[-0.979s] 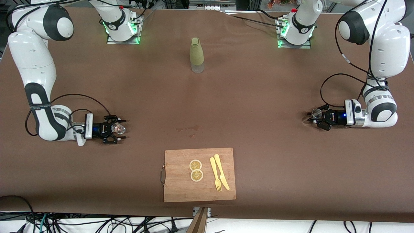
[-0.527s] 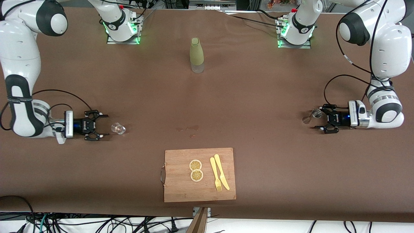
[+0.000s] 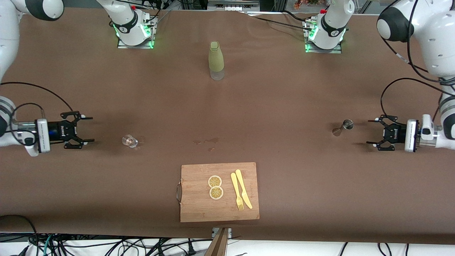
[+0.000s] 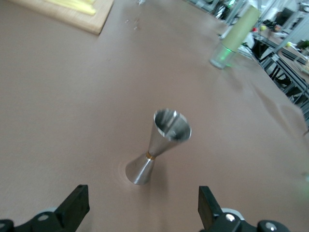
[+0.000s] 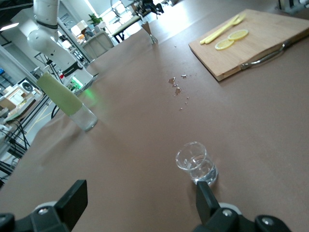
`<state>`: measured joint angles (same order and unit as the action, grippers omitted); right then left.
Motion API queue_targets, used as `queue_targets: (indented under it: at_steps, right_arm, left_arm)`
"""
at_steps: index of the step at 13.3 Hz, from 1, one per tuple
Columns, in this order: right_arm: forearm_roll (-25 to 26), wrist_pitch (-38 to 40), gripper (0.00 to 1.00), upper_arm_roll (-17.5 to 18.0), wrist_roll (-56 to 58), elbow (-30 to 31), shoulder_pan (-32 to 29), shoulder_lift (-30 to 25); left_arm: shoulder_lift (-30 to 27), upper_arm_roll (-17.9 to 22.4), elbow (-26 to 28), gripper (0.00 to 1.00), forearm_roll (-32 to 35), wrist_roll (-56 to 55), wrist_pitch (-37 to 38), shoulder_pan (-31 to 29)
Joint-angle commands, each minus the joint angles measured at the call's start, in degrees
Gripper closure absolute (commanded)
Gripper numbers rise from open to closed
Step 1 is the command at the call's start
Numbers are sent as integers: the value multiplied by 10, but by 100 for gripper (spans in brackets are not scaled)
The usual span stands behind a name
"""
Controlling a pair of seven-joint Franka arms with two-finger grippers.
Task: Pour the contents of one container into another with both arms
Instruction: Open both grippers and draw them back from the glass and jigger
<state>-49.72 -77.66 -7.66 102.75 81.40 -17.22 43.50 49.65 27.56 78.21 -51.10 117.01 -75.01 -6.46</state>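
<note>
A small clear glass (image 3: pixel 130 141) (image 5: pixel 195 164) with a little liquid stands upright toward the right arm's end of the table. My right gripper (image 3: pixel 91 129) (image 5: pixel 140 193) hovers low, open and empty, between the glass and that table end, apart from the glass. A steel hourglass-shaped jigger (image 3: pixel 343 127) (image 4: pixel 159 147) stands upright toward the left arm's end. My left gripper (image 3: pixel 369 132) (image 4: pixel 143 198) is open and empty, drawn back from the jigger toward its own table end, touching nothing.
A tall bottle with a green sleeve (image 3: pixel 216 60) stands between the two bases. A wooden cutting board (image 3: pixel 192 206) near the front edge carries two lemon slices (image 3: pixel 215 187), a yellow fork and a knife (image 3: pixel 241 193). A few spilled drops (image 3: pixel 208 142) mark the cloth mid-table.
Left gripper opened off the jigger and pulled back toward its table end. Right gripper, open around the glass before, withdrew toward its end. Both containers stayed standing in place.
</note>
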Motion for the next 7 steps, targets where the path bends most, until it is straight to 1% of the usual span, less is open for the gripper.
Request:
queue_targets:
  at_steps: [1, 2, 4, 7]
  right_arm:
    - [27, 17, 0, -1, -117, 5, 3, -53]
    - [34, 17, 0, -1, -150, 5, 5, -71]
    - [64, 16, 0, 4, -232, 4, 10, -101]
    - [129, 15, 0, 4, -355, 4, 34, -156]
  left_arm:
    - [-99, 2, 1, 0, 98, -224, 2, 41]
    - [-127, 2, 1, 0, 126, -304, 2, 56]
    - [-170, -5, 0, 0, 182, -430, 2, 76]
    - [-227, -32, 0, 0, 235, -589, 6, 86]
